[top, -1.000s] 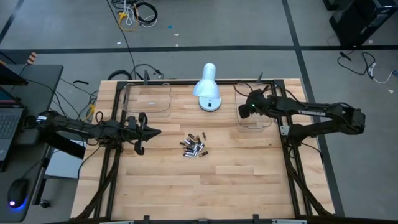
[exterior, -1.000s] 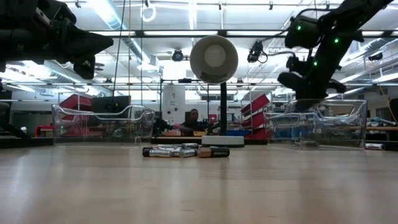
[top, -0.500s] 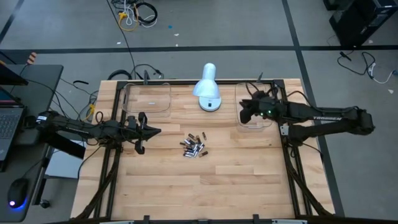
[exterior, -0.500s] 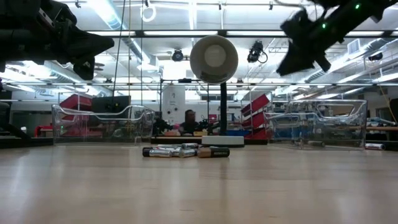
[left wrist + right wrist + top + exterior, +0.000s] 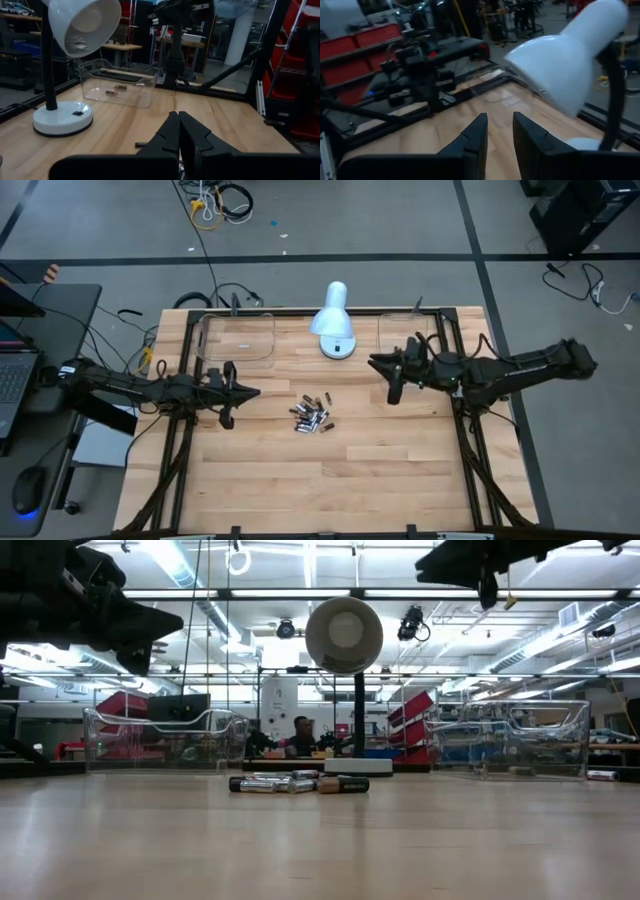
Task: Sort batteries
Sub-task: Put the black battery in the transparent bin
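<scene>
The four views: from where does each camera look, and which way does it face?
High: above, facing down; both arms, batteries, lamp.
Low: table height, facing level; batteries, trays, both arms overhead.
Left wrist: over the shut left gripper, toward right tray.
Right wrist: over the open right gripper, toward the left arm.
All four views share the lamp.

Batteries lie before the lamp (between trays).

Desk: pale wood planks, black frame. Lamp: white. Trays: clear plastic. Batteries: silvery-grey, some dark or coppery brown. Left claw, right claw: black. Floor: grey, dark lines.
</scene>
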